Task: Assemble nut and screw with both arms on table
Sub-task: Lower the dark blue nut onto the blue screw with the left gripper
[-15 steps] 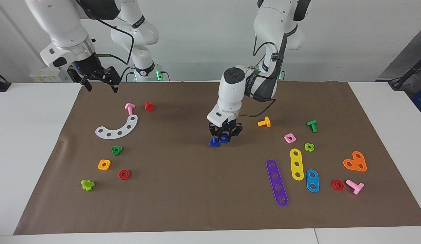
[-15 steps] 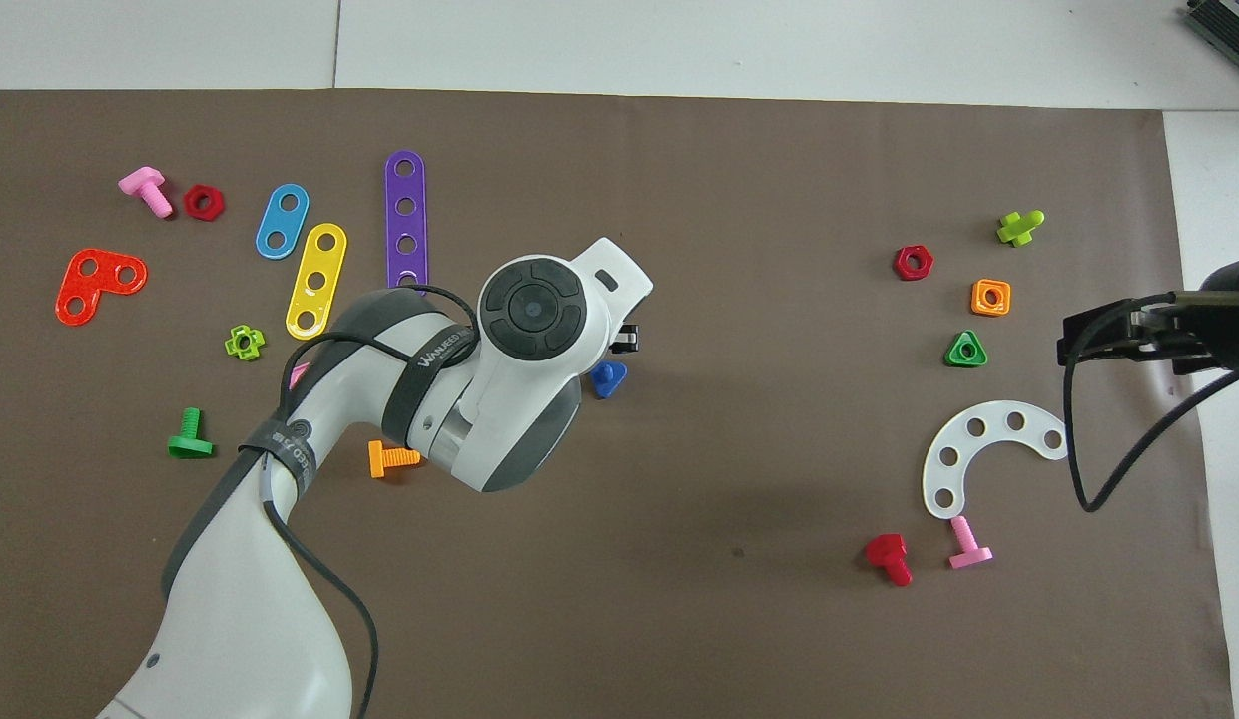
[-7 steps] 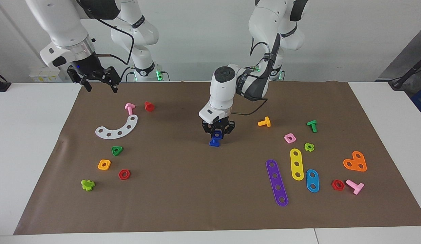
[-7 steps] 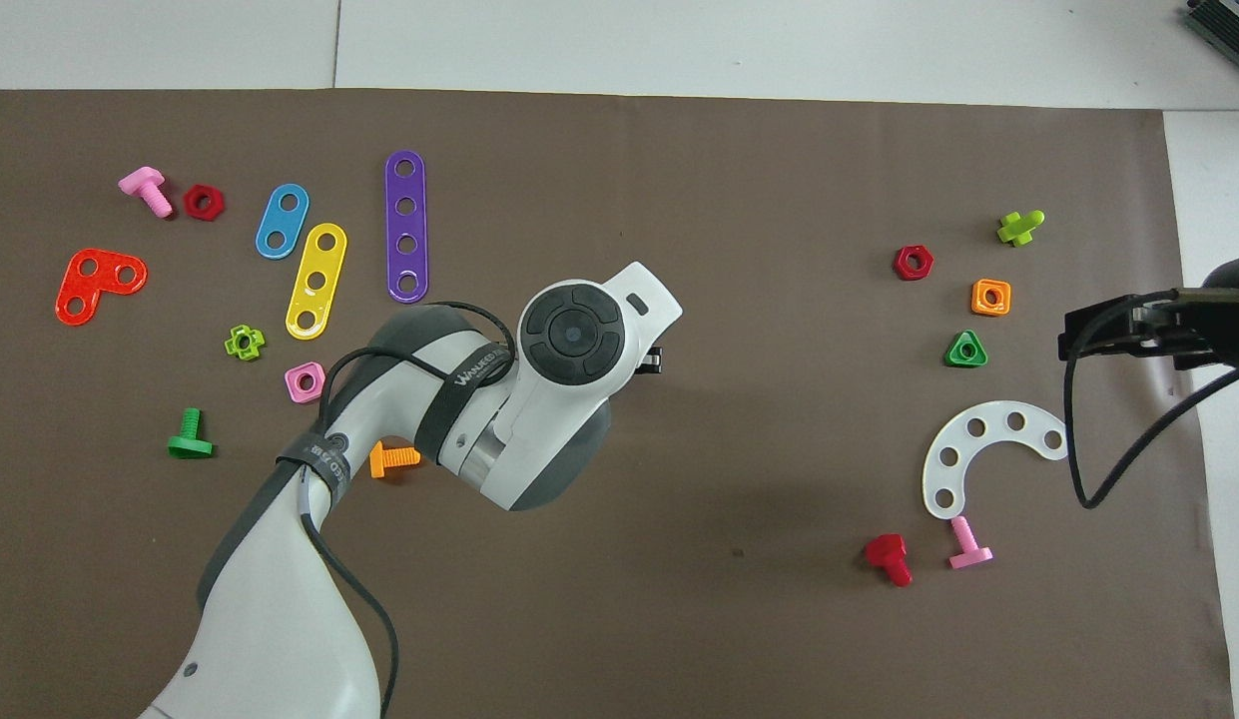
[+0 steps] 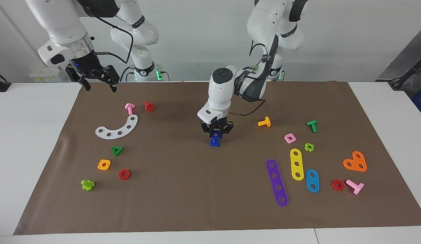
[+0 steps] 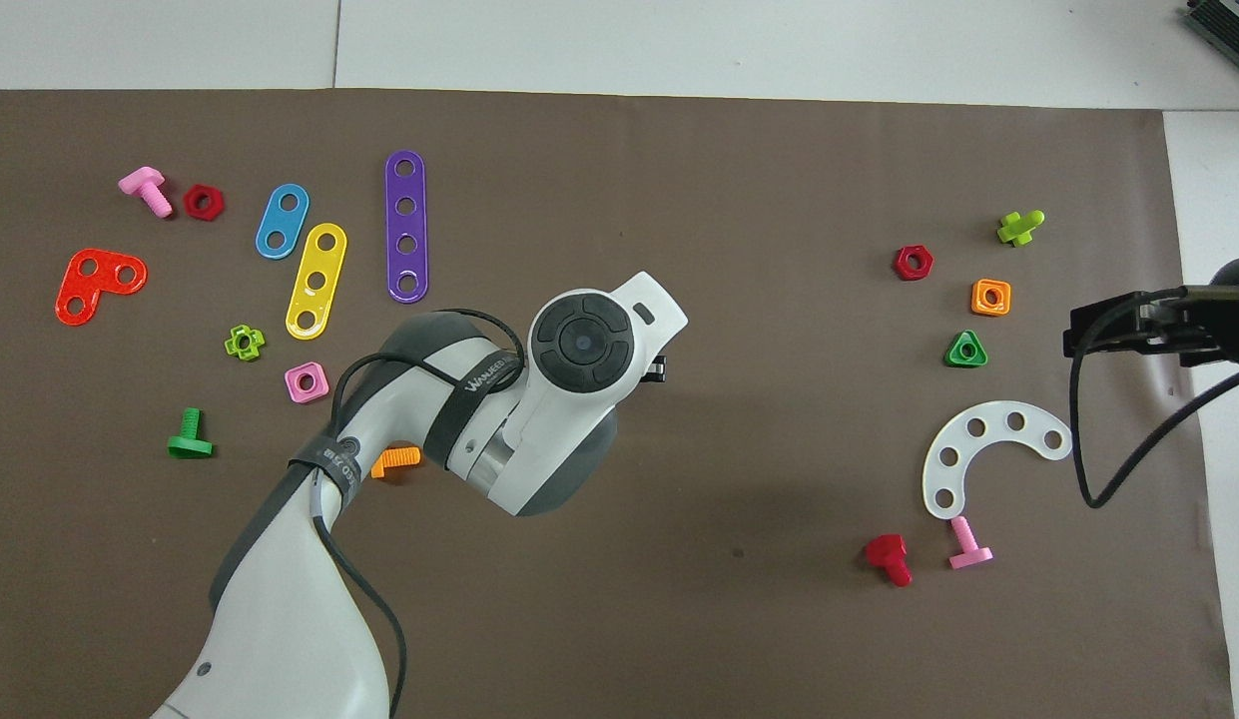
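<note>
- Your left gripper [image 5: 216,133] is pinched on the blue nut [image 5: 215,134], held directly over the blue screw [image 5: 214,142].
- The screw stands head-down on the brown sheet [image 5: 196,189] with its shaft pointing up, about mid-sheet. The orange screw [image 5: 264,122] lies toward the left arm's end from it.
- From the facing view you can judge the nut as at the shaft tip or just started on it; whether it has seated is not visible.
- In the overhead view the left arm's wrist hides both blue parts.
- What is left, by my reading: press or turn the nut down the shaft, then let go.
- Your right gripper [image 5: 96,81] waits with fingers spread, raised over the sheet's edge at the right arm's end, well apart from the screw, and holds nothing.
- The white table [image 5: 27,142] carries the sheet, strewn with other toy parts such as the white curved strip [image 5: 118,128] and the purple strip [image 5: 276,182].
- A plain pale wall stands at the robots' end.
</note>
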### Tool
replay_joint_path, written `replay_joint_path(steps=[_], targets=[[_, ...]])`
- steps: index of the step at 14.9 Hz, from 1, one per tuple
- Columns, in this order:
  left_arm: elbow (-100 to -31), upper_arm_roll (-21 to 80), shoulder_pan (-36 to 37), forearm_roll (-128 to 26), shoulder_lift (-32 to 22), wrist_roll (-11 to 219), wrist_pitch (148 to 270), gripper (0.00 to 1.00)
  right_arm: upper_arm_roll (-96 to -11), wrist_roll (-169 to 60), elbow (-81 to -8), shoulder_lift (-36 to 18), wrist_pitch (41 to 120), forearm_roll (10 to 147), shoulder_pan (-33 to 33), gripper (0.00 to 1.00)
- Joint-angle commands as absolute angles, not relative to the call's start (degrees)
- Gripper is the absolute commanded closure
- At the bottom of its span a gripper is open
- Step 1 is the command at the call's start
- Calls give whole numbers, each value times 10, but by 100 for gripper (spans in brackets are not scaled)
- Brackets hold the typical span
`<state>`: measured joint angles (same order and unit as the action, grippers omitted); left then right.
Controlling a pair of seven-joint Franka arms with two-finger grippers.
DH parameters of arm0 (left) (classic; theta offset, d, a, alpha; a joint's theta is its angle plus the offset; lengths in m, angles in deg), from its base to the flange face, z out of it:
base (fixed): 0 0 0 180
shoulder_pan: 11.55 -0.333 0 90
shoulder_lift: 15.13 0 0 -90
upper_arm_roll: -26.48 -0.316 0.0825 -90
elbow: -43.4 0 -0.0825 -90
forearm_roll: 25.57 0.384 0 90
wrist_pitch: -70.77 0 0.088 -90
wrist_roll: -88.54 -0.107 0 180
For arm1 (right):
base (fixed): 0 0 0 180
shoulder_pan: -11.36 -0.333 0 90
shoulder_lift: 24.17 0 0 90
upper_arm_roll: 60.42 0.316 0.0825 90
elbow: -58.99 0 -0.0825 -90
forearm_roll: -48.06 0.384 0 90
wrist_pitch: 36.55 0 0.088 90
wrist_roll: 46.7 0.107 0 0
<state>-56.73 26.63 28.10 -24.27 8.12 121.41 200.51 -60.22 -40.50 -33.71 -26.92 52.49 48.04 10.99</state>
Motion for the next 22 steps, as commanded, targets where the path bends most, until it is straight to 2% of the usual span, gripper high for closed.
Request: replay_joint_path(steps=[1,12,13,14,15,19,22], targets=[[-584,258,290,-235,77,1220,2030,100,-597,-420,-344,-277,534,488,120,0],[-601,257,289,-234,77,1219,2066,100,-597,-420,-346,-277,535,488,120,0],[-603,257,289,-234,77,1219,2066,85,-597,-420,-346,-277,535,488,120,0],[-603,257,289,-234,76,1219,2064,30,-597,-420,-346,-277,536,488,120,0],[-603,257,290,-234,76,1219,2061,0,-597,-420,-346,-277,536,488,120,0],[-595,256,291,-233,74,1220,2054,0,-597,-419,-347,-278,536,488,120,0],[-600,254,286,-232,51,1218,2031,0,-597,-419,-347,-278,537,488,120,0]])
